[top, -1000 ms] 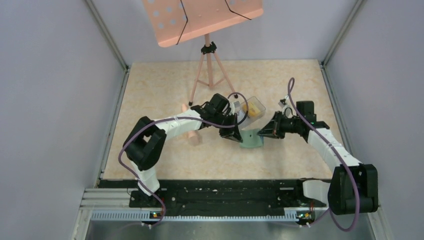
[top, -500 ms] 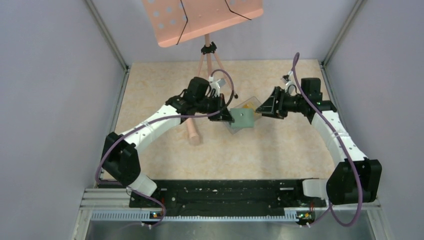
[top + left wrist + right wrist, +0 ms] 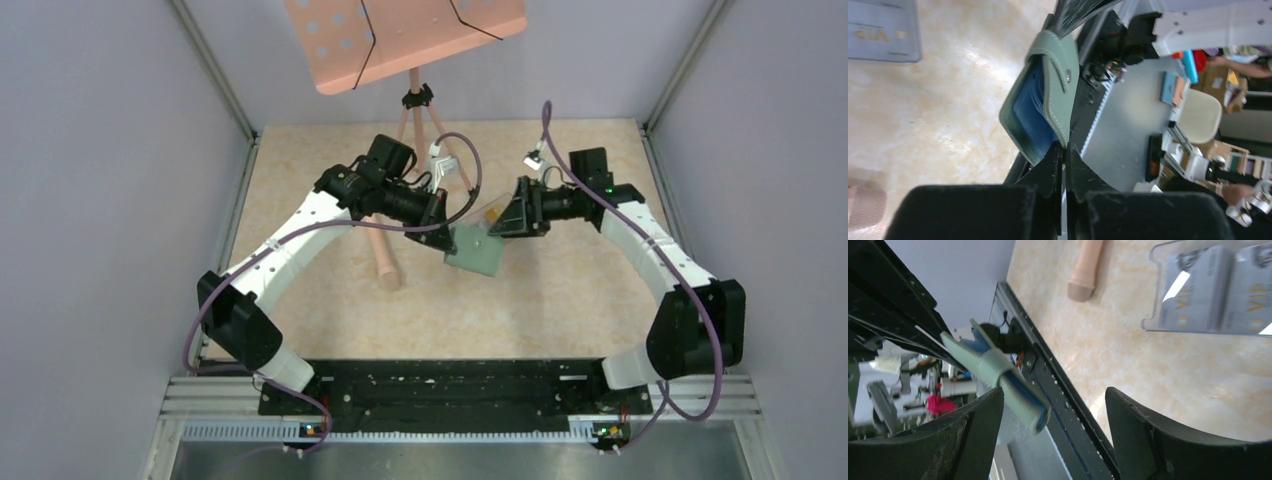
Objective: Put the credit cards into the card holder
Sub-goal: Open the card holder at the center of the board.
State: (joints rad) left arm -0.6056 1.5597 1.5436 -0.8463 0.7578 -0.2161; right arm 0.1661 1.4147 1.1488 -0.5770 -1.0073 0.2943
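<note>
Contact is at one edge only: the left fingers (image 3: 1054, 162) are pressed shut on the rim of the sage-green folding card holder (image 3: 1050, 85), which hangs tilted in the air above the beige marbled surface (image 3: 300, 180), touching nothing else. Its flaps gape slightly, showing a blue lining inside, and a tiny metal snap stud (image 3: 1068, 77) sits on the outer flap. From overhead the card holder (image 3: 476, 250) is between the two arms, just in front of the right fingers (image 3: 1138, 435). These stand wide apart, holding nothing. In the right wrist view the holder's folded edge (image 3: 998, 371) lies in the gap between them, but that view does not show whether it touches either. The credit cards are not in the holder. Two grey plastic cards with gold "VIP" lettering (image 3: 1193, 287) lie side by side in a clear rectangular plastic box (image 3: 1154, 300) resting on the surface, close behind the raised holder. A pink tripod stand (image 3: 415, 140) with a perforated pink tray (image 3: 400, 35) rises at the back, one of its legs (image 3: 1087, 265) reaching forward near the box.
</note>
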